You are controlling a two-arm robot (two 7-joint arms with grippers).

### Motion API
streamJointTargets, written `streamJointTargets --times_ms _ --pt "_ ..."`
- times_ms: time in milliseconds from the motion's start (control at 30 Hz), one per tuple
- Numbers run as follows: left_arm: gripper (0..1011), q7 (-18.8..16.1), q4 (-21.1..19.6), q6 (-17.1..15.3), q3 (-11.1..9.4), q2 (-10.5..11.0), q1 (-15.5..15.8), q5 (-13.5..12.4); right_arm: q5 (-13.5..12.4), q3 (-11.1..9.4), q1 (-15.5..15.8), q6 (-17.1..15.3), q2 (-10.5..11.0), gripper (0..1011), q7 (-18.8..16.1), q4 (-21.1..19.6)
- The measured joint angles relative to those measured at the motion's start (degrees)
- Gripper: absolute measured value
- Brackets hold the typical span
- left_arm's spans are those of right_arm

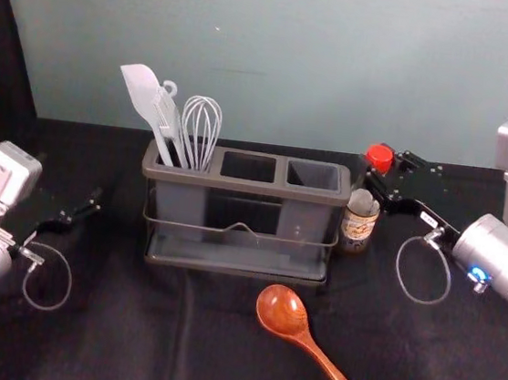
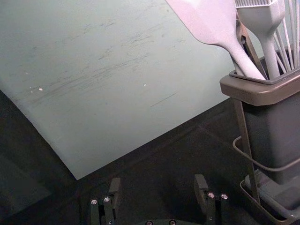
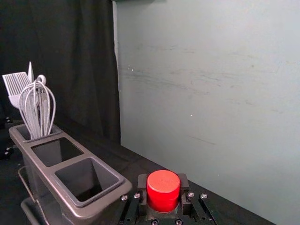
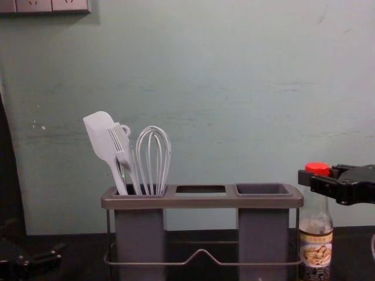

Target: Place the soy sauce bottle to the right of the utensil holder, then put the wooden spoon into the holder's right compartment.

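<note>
My right gripper [image 1: 382,175] is closed around the cap of the soy sauce bottle [image 1: 357,227], which is upright just right of the utensil holder [image 1: 263,187]. In the right wrist view, the right gripper [image 3: 163,190] has a pad against each side of the red cap [image 3: 163,183]. The chest view shows the bottle's label [image 4: 316,254] beside the holder's right end. The holder's right compartment [image 1: 314,175] is empty. On the cloth in front of the holder lies the wooden spoon [image 1: 282,311], handle toward the near right. My left gripper [image 1: 93,203] is idle at the left; in its wrist view the left gripper [image 2: 158,190] stands open.
A white spatula [image 1: 143,92], a brush and a whisk [image 1: 200,129] stand in the holder's left compartment. The holder has a wire rail [image 4: 202,252] across its front. Behind the black-covered table [image 1: 209,341] rises a grey-green wall [image 1: 288,56].
</note>
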State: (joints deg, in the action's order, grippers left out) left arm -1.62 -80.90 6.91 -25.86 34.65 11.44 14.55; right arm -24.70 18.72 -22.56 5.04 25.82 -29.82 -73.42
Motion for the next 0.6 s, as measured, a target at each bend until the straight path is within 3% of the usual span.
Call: streamJointTargets --times_ms 600 --pt "1012 0.00 0.00 0.00 0.00 0.00 0.00 0.00 1.22 -0.42 0.73 0.25 -0.78 385 0.37 0.42"
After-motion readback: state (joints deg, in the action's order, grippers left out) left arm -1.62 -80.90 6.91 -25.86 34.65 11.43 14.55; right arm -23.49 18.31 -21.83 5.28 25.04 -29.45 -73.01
